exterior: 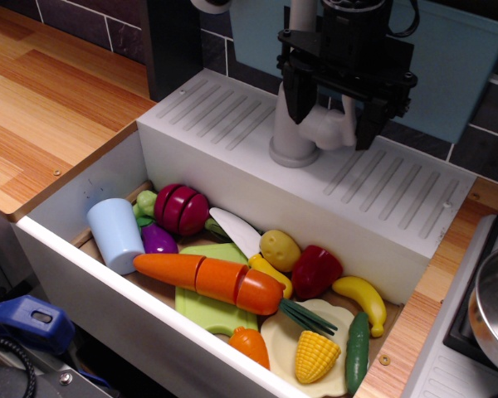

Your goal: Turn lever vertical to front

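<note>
The lever (330, 129) is a small pale grey knob jutting from the right side of the tall grey faucet pipe (292, 124), on the white ribbed ledge behind the sink. Its thin stick is partly hidden by the gripper. My black gripper (334, 133) hangs over it from above and is open. One finger (297, 98) is in front of the pipe on the left and the other finger (372, 124) is to the right of the knob. The knob sits between them. I cannot tell if either finger touches it.
The white sink basin (108, 274) below holds toy food: a carrot (207, 278), a red pepper (317, 269), a banana (363, 300), corn on a plate (315, 355), a knife (236, 230) and a pale blue cup (116, 234). A metal pot (494, 307) stands at the right. A wooden counter (50, 108) lies to the left.
</note>
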Tool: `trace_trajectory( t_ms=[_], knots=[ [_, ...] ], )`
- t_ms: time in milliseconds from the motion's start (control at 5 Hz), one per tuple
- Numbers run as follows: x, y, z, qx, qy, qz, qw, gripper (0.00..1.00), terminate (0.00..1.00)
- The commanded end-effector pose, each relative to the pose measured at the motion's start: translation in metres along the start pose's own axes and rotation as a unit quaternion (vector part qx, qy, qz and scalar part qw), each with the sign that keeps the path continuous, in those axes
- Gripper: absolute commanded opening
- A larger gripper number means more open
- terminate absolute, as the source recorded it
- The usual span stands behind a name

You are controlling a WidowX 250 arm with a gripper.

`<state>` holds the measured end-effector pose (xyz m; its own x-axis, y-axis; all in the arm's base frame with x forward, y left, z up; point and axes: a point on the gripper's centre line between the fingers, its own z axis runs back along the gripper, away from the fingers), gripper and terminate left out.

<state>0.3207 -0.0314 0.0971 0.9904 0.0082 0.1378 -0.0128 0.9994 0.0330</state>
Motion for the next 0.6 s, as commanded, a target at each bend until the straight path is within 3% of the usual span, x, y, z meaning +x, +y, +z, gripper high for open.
trace_trajectory(
  t_ms=[0,400],
  knots=[
    [0.000,0.000,0.000,0.000,0.000,0.000,1.0000,1.00,0.00],
    [0.022,-0.002,0.004,0.028,-0.057,-0.009,0.9979,1.00,0.00]
  ],
)
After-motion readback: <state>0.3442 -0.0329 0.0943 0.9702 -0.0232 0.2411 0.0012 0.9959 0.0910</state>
